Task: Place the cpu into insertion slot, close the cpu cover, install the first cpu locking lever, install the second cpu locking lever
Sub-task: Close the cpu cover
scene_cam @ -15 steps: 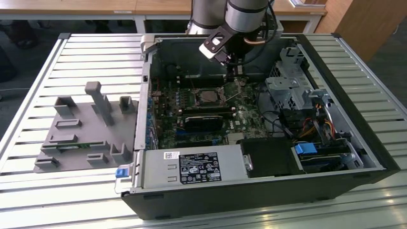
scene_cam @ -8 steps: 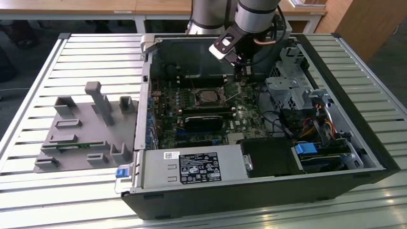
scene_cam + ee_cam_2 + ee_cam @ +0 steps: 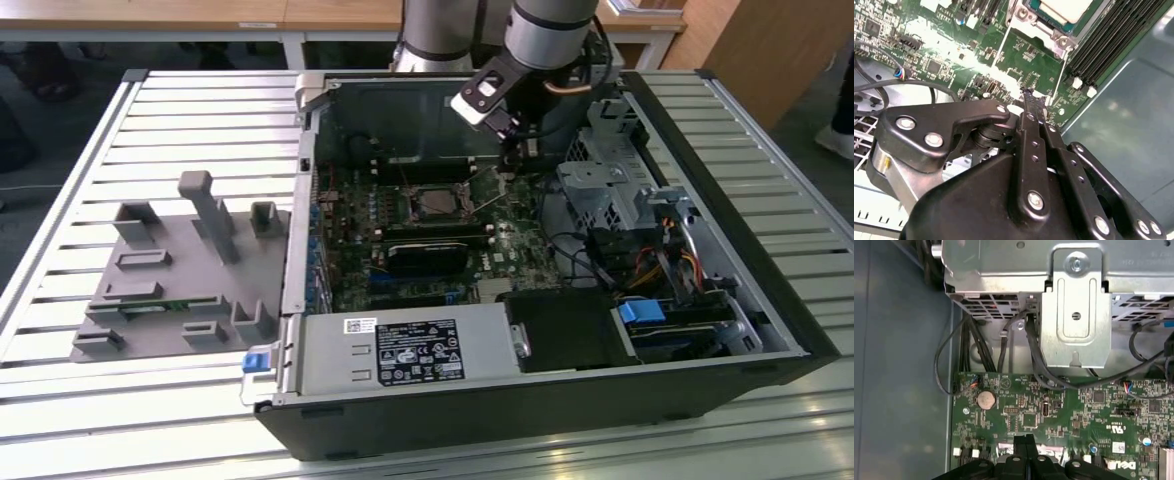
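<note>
The gripper (image 3: 1028,95) is shut beside the socket, and the cpu is seated.
Its black fingers (image 3: 1019,445) are pressed together with nothing seen between them. The tips are held close over the green circuit board (image 3: 1054,405), near the insertion slot (image 3: 412,204); contact cannot be told. The cpu (image 3: 1059,7) is seen lying in that slot, silver top up, framed by the cpu cover (image 3: 1049,31), inside the opened computer case (image 3: 747,230).

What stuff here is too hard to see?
- The cpu: cut off by the edge of the second wrist view.
- The insertion slot: too small in the exterior view to tell what is latched.
- Motherboard under the gripper: hidden by its black links, second wrist view.
</note>
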Controlling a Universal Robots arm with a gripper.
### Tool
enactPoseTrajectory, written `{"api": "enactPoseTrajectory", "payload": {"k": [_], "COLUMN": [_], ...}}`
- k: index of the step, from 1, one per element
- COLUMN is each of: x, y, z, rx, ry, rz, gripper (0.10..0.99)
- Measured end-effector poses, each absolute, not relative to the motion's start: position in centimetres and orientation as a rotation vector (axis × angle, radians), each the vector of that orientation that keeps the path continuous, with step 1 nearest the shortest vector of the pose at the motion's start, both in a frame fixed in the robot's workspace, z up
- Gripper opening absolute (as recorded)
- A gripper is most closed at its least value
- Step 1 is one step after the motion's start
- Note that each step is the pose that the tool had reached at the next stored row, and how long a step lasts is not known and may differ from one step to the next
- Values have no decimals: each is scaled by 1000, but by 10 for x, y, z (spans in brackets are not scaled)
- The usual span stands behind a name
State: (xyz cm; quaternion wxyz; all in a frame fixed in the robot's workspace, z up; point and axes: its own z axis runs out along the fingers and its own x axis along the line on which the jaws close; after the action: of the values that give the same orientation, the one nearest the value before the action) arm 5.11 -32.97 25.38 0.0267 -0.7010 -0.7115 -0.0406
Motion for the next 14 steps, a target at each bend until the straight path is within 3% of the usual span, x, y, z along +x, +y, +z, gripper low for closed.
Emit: {"api": "enactPoseTrajectory", "payload": {"k": [14], "x": [65], "y": [-329], "z": [250], "rx": [-2166], "ry": [-2198], "rz": [-125], "gripper": [106]}}
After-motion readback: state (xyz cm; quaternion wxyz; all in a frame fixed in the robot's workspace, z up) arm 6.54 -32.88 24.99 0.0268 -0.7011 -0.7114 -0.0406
